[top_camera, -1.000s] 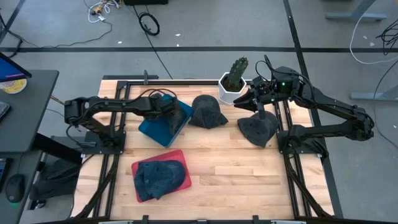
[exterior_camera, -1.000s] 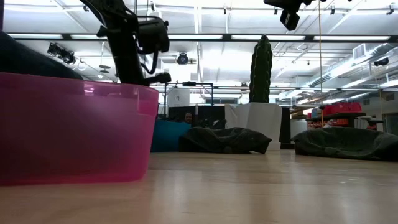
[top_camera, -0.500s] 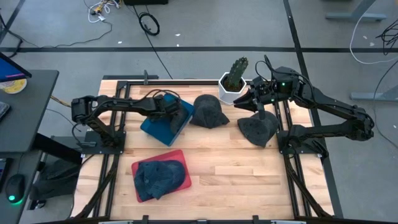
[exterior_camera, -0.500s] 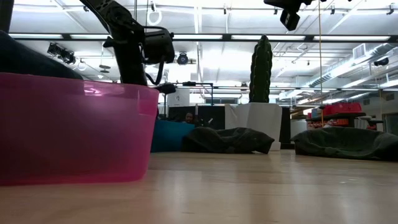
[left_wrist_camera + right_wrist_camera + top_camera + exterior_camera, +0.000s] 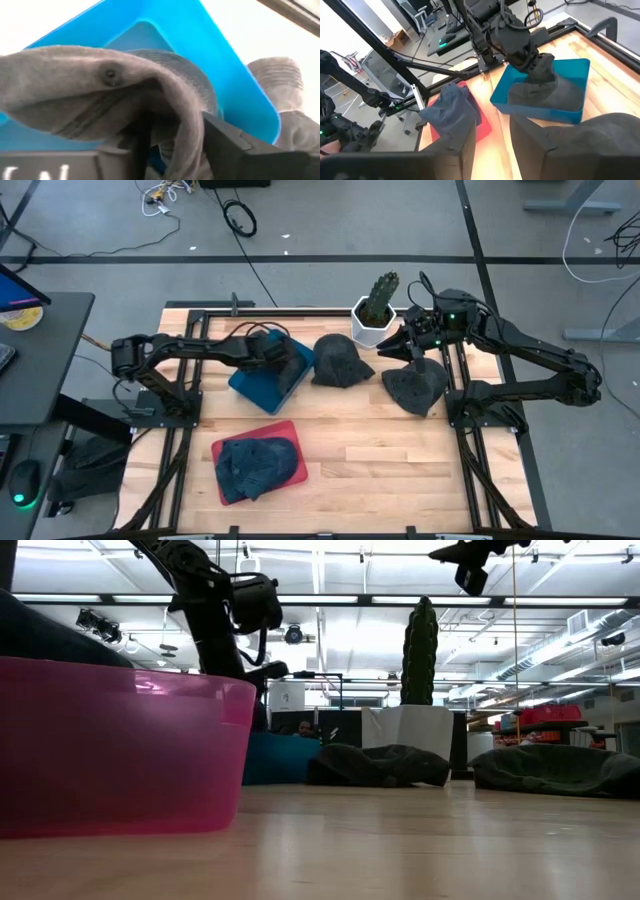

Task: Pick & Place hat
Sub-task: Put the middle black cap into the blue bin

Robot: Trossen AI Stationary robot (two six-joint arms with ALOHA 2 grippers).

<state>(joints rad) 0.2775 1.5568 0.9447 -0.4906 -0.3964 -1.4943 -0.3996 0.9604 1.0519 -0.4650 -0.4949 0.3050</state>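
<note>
Nearest the front of the desk (image 5: 400,470), at about 7 o'clock, sits a red bin (image 5: 300,448) with a blue hat (image 5: 255,463) in it. That hat looks done.

Farther back, at about 10 o'clock, is a blue bin (image 5: 292,372). The left claw (image 5: 268,352) is right over it. A gray hat (image 5: 105,95) hangs down over its fingers (image 5: 235,145) and sags into the blue bin. I cannot tell if the fingers are pinching the cloth or have let go.

Near the middle, at about 12 o'clock, a dark hat (image 5: 342,362) lies on the desk, touching the blue bin's side. At about 2 o'clock another dark hat (image 5: 416,387) lies flat. The right claw (image 5: 392,346) hovers up in the air between that hat and the white pot with a cactus (image 5: 377,308) at the back. Its fingers (image 5: 532,135) are spread apart and hold nothing.

The step now looks like dropping the gray hat into the blue bin. Next, I think the left claw needs to let the hat fall all the way in and lift up clear. Then a claw can go for a dark hat.
</note>
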